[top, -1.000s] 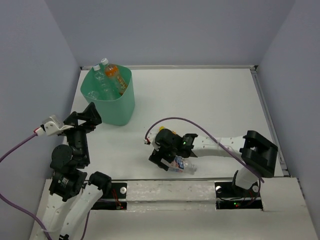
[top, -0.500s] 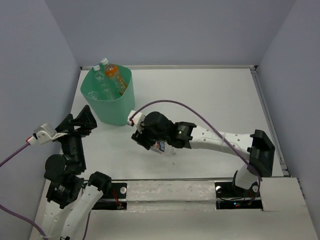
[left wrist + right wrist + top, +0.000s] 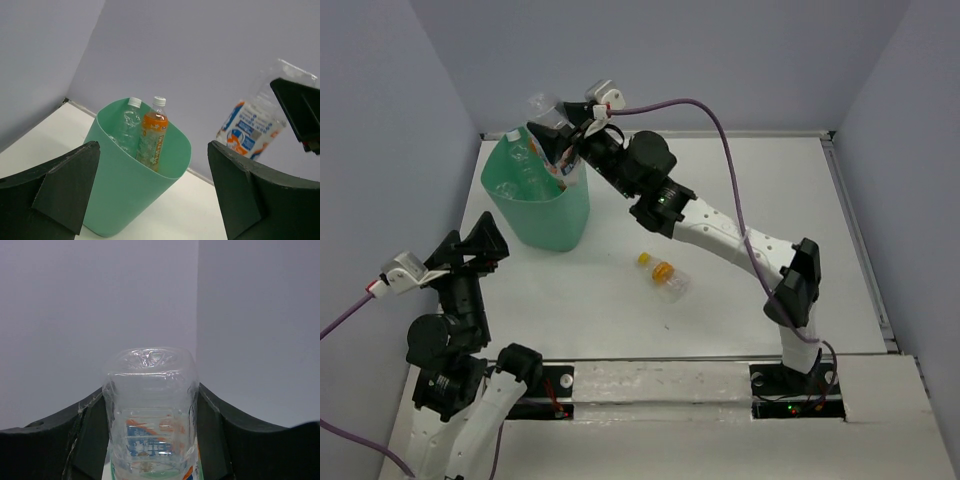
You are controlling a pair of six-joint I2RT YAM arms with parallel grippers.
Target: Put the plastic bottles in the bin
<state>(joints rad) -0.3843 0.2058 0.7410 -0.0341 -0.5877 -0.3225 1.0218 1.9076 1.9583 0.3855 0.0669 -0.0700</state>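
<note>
My right gripper (image 3: 560, 138) is shut on a clear plastic bottle (image 3: 544, 108) with a white, orange and blue label, held base-up over the far rim of the mint-green bin (image 3: 548, 222). The right wrist view shows that bottle (image 3: 150, 410) squeezed between both fingers (image 3: 89, 432). From the left wrist, the held bottle (image 3: 251, 129) hangs up and to the right of the bin (image 3: 125, 200), which holds a clear bottle (image 3: 129, 129) and an orange-labelled one (image 3: 153, 139). A yellow-capped bottle (image 3: 665, 272) lies on the table. My left gripper (image 3: 472, 246) stands open and empty near the bin.
The bin stands in the far left corner by the grey walls (image 3: 400, 130). The right arm (image 3: 720, 228) stretches diagonally across the table's middle, above the lying bottle. A purple cable (image 3: 720, 130) arcs over it.
The right gripper closed on the labelled bottle near the front edge and carried it up and left to above the bin. The yellow-capped bottle now shows on the table. The left arm drew back slightly.
</note>
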